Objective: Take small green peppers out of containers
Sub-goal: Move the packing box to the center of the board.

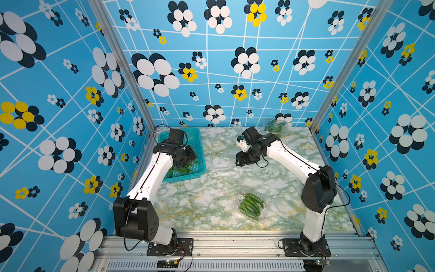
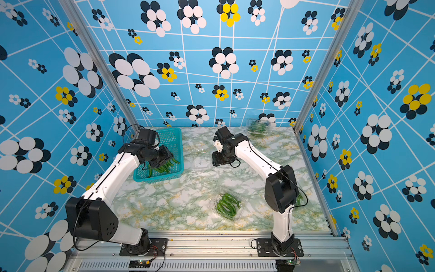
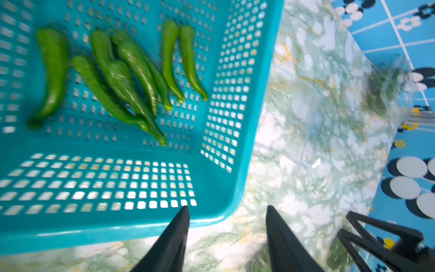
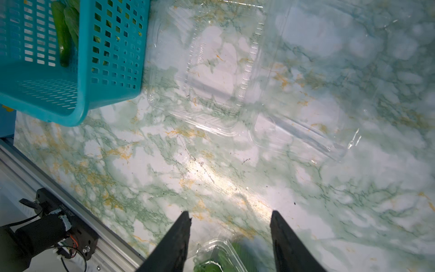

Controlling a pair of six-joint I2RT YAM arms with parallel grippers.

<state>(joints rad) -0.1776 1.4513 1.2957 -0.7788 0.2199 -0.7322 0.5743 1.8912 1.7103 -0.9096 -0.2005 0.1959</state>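
One teal basket, roughly eight peppers inside. Four clear containers: one empty, three with pepper bunches too tangled to count. Two arms.

Teal perforated basket on marbled tabletop; blue flowered walls around.

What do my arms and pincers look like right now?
The left arm and right arm match: white links, bulky black joints, a thin black cable along each. The left pincer and right pincer each have two black, pointed fingers.
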